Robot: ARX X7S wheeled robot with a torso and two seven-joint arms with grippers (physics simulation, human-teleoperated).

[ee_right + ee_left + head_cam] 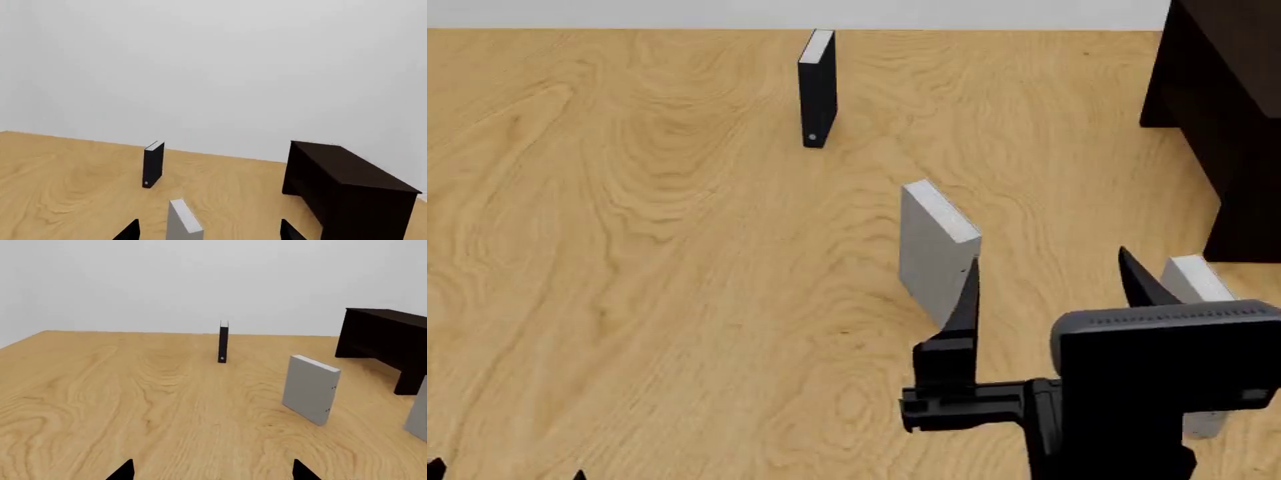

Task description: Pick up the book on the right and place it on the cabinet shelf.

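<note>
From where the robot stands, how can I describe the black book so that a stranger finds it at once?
Start at the big dark cabinet at the right of the wooden table. Look left from it, toward the table's far edge: the black book stands upright there, alone. The other two books, one and another, are pale grey and nearer to the robot.

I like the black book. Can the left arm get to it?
Maybe. Nothing stands between the open left gripper and the black book, only bare table, but the book stands far across it.
</note>
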